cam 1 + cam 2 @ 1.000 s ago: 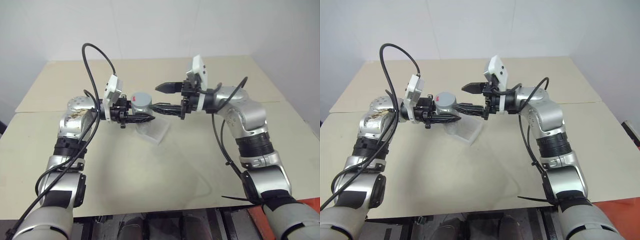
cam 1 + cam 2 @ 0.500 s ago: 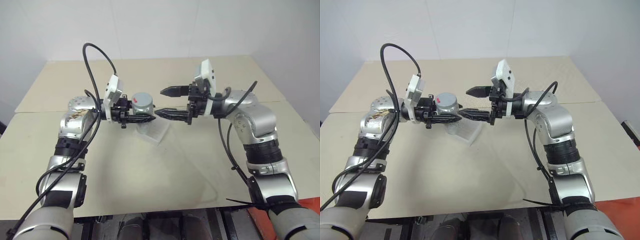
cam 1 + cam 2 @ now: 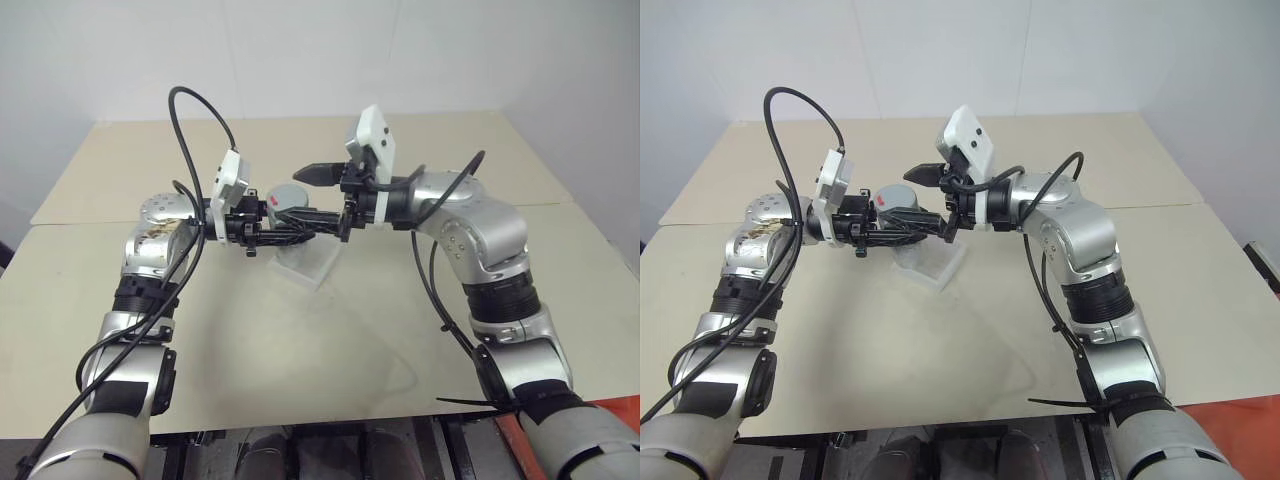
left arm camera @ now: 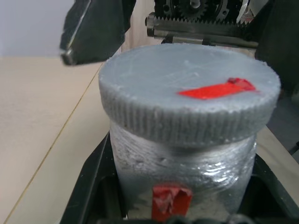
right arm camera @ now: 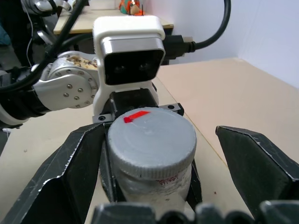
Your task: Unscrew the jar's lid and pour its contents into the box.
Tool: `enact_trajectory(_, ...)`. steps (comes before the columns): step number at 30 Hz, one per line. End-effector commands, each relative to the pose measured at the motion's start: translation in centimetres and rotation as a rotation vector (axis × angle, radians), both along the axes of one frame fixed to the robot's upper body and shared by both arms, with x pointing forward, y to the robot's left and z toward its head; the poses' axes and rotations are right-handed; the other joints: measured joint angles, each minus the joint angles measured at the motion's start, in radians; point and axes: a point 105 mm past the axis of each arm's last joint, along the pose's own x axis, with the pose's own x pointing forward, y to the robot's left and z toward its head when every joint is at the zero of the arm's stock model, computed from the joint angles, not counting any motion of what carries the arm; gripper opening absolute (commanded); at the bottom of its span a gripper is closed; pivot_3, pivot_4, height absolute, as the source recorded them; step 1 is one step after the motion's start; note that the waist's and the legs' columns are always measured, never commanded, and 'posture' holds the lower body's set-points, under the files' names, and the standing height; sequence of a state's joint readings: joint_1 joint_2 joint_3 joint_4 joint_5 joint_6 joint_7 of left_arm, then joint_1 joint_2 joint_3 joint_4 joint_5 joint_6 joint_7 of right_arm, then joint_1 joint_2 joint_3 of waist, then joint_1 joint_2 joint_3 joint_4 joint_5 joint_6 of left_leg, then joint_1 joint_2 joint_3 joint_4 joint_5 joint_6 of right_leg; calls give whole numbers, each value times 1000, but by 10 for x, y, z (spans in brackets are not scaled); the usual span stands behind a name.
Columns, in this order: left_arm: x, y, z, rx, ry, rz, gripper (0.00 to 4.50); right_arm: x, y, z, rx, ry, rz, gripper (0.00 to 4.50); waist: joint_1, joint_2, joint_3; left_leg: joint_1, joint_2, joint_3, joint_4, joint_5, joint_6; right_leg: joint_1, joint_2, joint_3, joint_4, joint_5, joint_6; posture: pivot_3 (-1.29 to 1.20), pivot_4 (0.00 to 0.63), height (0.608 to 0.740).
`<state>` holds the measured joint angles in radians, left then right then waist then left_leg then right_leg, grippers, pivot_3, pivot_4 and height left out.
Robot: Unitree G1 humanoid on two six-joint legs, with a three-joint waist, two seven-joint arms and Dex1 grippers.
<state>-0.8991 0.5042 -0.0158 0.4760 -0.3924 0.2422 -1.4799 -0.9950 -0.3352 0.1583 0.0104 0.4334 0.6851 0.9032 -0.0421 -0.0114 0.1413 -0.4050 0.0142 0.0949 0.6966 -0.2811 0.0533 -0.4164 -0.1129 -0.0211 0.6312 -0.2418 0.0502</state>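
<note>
My left gripper (image 3: 293,228) is shut on the body of the silver-grey jar (image 3: 283,203) and holds it upright above the table. The grey lid (image 4: 189,95) sits on the jar and carries a strip of red tape. My right gripper (image 3: 297,198) is open and level. Its two black fingers (image 5: 60,182) stand on either side of the lid (image 5: 150,140) with a gap on each side. The clear box (image 3: 312,264) lies on the table just below the jar. The contents are hidden inside the jar.
The beige table (image 3: 400,330) has a seam running across it at about the height of the arms. Black cables (image 3: 190,120) loop above the left arm and hang beside the right one. A white wall stands behind the far edge.
My right gripper has moved left toward the jar, still open, and its fingers now flank the lid. The left gripper and the jar have stayed in place.
</note>
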Motion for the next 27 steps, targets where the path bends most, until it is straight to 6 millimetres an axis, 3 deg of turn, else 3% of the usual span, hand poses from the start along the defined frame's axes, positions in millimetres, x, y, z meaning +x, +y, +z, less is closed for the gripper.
enact_trajectory(1, -2, 2, 9, -12, -42, -2, 2004, -6, 4, 12, 6, -43, 24, 4439, -1, 0, 0, 0, 0, 0, 0, 0, 0, 0, 0, 0, 0, 0, 0, 0, 150, 740)
enact_trajectory(27, -3, 3, 9, -10, -48, 1, 2004, -7, 8, 8, -1, -7, 50, 4439, -1, 0, 0, 0, 0, 0, 0, 0, 0, 0, 0, 0, 0, 0, 0, 0, 150, 740)
